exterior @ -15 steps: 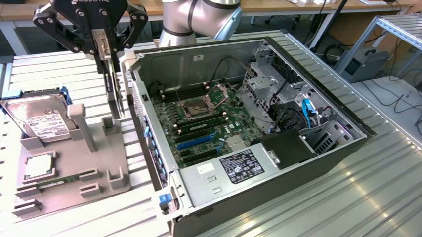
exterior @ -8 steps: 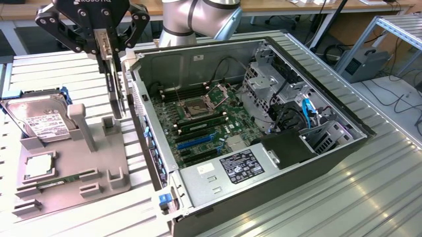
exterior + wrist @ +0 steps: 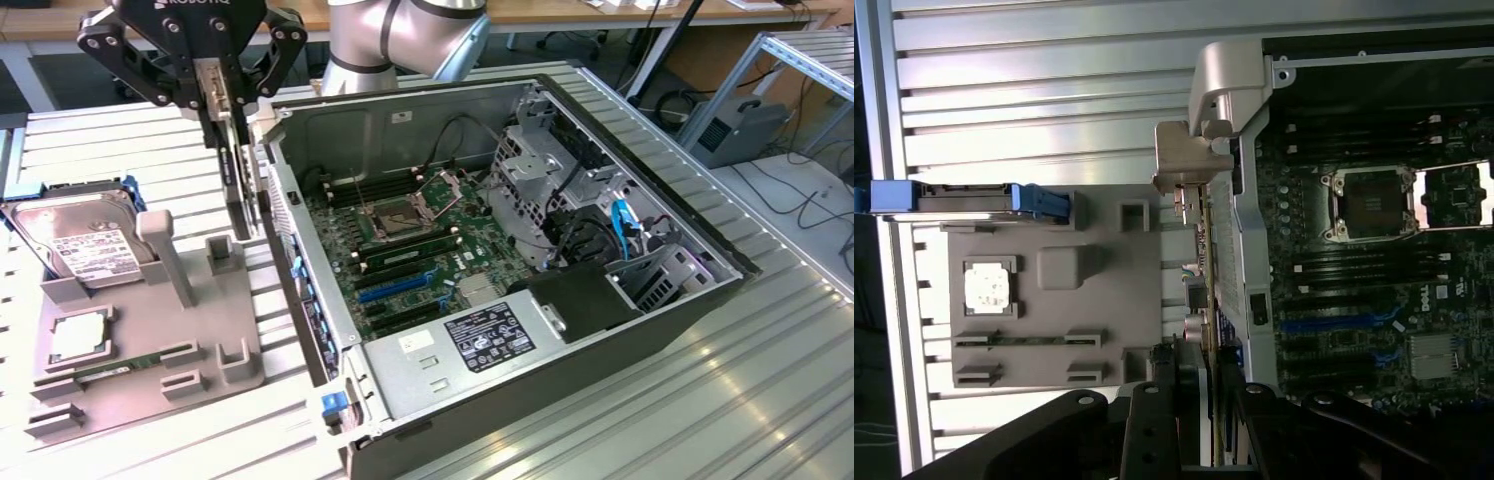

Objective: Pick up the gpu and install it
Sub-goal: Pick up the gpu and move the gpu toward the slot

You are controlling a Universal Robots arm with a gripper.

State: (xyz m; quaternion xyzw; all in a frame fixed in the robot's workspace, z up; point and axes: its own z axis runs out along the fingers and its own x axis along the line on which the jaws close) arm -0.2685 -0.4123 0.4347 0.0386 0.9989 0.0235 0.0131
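Note:
The gpu (image 3: 242, 190) hangs on edge, long side roughly level, with my gripper (image 3: 223, 110) shut on its upper edge. It is lifted above the grey holder tray (image 3: 200, 320), just outside the near wall of the open computer case (image 3: 387, 125). In the wrist view the gpu (image 3: 1211, 260) shows edge-on as a thin strip running away from my gripper (image 3: 1199, 385). Its silvery end bracket (image 3: 1189, 150) is at the far end, beside the case's edge. The motherboard (image 3: 414, 250) with its blue slots (image 3: 394, 285) lies inside the case.
The holder tray also carries a silver hard drive (image 3: 80, 245), a square processor chip (image 3: 78, 335) and a narrow green memory stick (image 3: 127, 365). Its upright posts (image 3: 160, 255) stand near the hanging card. Drive cages and cables (image 3: 587, 220) crowd the case's far side.

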